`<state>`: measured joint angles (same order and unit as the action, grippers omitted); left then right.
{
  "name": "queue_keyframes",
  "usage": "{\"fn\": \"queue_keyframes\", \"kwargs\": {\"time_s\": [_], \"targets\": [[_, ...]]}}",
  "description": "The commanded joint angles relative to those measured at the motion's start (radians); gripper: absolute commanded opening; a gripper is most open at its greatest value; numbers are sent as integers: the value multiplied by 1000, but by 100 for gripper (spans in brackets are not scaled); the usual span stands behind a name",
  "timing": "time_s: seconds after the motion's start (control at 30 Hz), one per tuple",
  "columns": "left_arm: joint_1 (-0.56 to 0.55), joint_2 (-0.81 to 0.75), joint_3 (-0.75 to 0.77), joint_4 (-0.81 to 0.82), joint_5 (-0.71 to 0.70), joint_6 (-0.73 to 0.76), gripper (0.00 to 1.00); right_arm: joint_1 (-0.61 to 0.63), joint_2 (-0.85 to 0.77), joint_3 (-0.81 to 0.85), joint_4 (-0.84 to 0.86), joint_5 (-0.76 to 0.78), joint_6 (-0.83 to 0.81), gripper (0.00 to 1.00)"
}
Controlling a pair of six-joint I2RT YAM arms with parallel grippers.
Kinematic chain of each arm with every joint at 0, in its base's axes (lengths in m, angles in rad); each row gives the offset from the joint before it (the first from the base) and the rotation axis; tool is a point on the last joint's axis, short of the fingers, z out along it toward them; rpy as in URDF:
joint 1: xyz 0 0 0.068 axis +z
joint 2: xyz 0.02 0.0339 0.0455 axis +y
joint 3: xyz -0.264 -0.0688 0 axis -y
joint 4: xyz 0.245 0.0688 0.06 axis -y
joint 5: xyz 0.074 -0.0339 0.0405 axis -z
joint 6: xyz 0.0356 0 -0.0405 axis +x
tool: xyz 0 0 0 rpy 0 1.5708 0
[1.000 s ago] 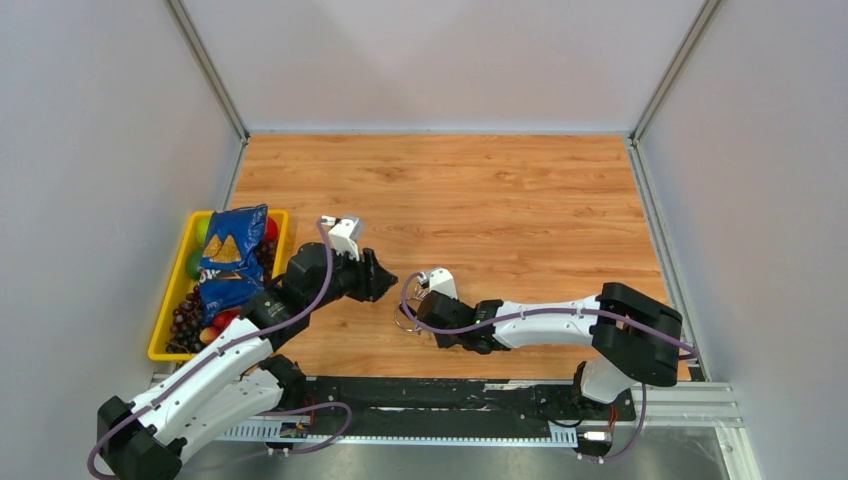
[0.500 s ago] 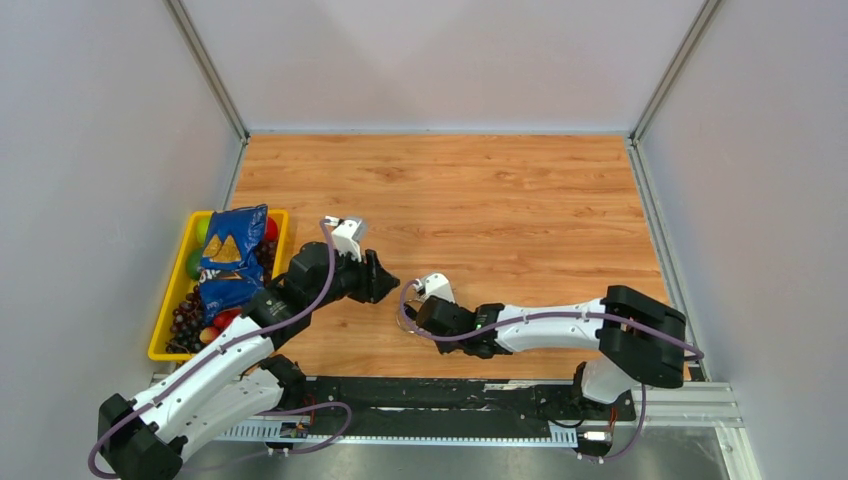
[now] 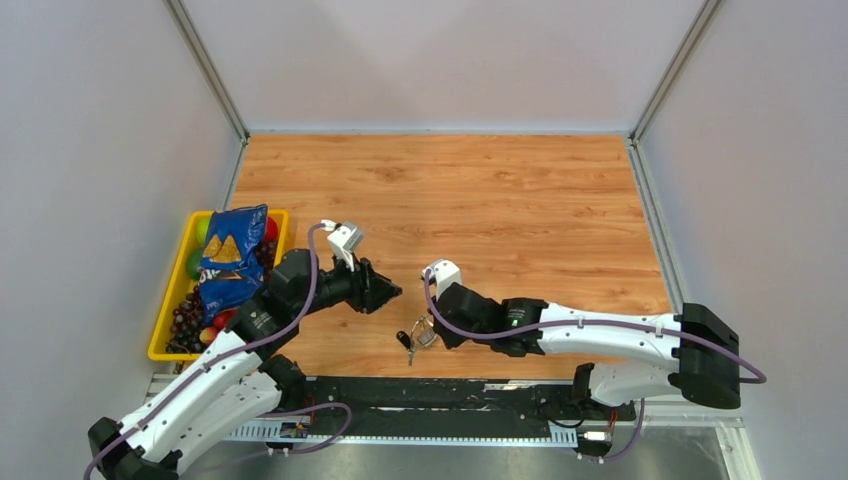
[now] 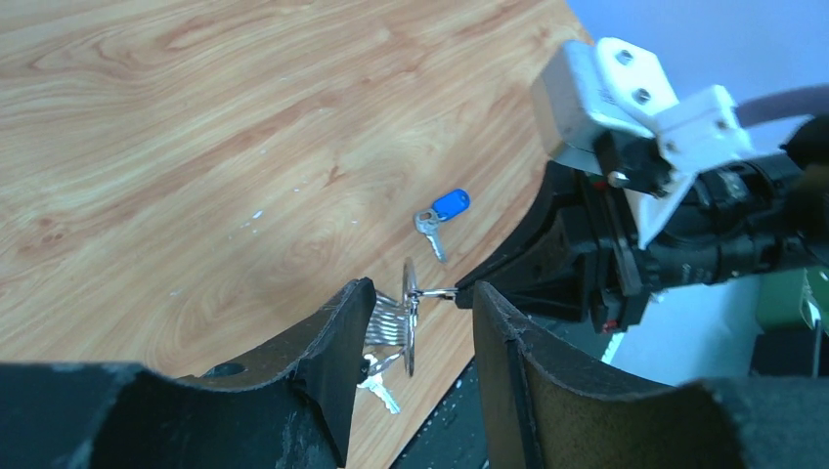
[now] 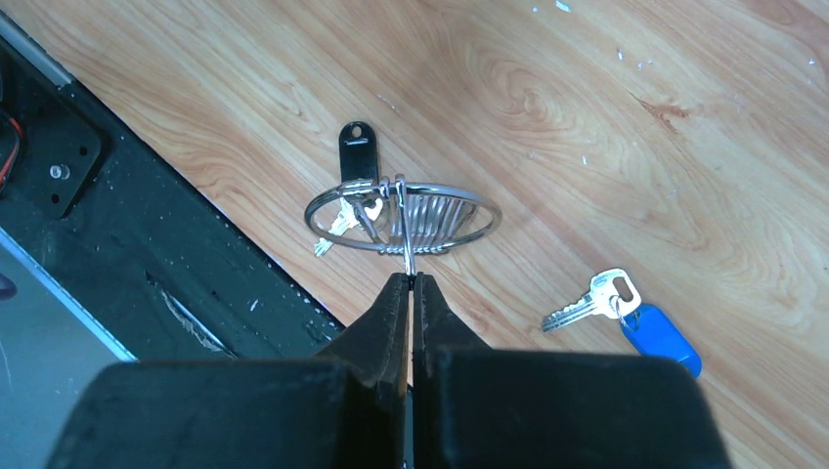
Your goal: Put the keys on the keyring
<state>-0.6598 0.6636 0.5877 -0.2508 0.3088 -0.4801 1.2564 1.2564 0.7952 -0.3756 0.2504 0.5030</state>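
Where the keyring is: the keyring (image 5: 403,217) hangs from the tips of the right tool (image 5: 411,283), close to the near edge of the counter (image 5: 587,117). A row of ribbed metal wire loops shows on it, and the black-headed key (image 5: 358,151) is just beside it, seemingly attached. I cannot tell whether that key touches the wood.
Right tool: pinched fully narrow on a thin bit of the ring's wire, so the hoop stands out in front of the fingers. I read that as holding it out for the other arm.
Loose key: the blue-headed key (image 5: 657,335) lies flat on the counter, near the ring but not touching it, and is not yet threaded.
Left tool: the left tool (image 4: 420,291) hangs about half spread and holds nothing, aimed at the ring from the opposite side. In its wrist view the hoop shows between its fingers, but I judge it is not touching.
Step in hand: I judge that one arm steadies the ring so the other can fetch the blue key.
Risk: my grip on the wire is slim, so the ring may swivel.
Beyond: a yellow tray (image 3: 163,353) of snacks and fruit sits at the left edge, well apart.
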Motion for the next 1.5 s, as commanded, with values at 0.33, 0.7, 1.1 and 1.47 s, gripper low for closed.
{"fn": "queue_keyframes", "kwargs": {"time_s": [0.33,0.7,1.1,1.47], "targets": [[0,-77,-4,98,265,8,52,4,-38,280,-282,-11,-64,0],[-1,-83,-41,149,253,-30,53,2,19,475,-403,60,-107,0],[-50,-52,-39,170,166,21,56,1,69,580,-454,31,-105,0],[-107,13,-29,157,60,73,55,3,64,614,-462,-18,-98,0]]}}
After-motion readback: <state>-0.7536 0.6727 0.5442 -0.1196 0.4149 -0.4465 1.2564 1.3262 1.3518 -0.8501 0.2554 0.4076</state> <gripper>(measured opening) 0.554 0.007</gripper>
